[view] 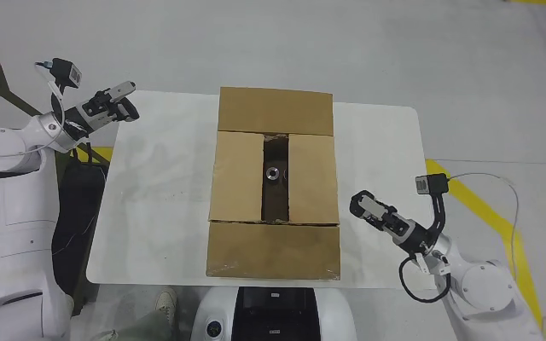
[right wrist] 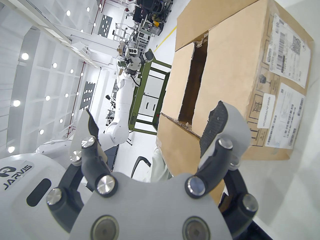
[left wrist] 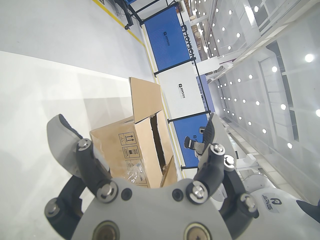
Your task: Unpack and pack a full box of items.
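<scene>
Left gripper [view: 128, 99] at 10 o'clock and right gripper [view: 360, 205] at 4 o'clock of the box [view: 273, 247], both spread and empty, may snag its half-shut flaps [view: 312, 179] when entering the narrow gap.

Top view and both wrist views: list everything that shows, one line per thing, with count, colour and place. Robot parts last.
cardboard box: one, brown, middle of the table; end flaps opened outward, side flaps lying over the top with a gap between them
round metal item: one, silver-grey, inside the box, seen through the gap
paper labels: several, white, on the box side facing the right claw
table: one, white, under the box
floor tape: one line, yellow, on the floor beyond the table's right side
left claw: one, grey and black, open, over the table's far left corner, apart from the box
right claw: one, grey and black, open, beside the box's right side, not touching it
</scene>
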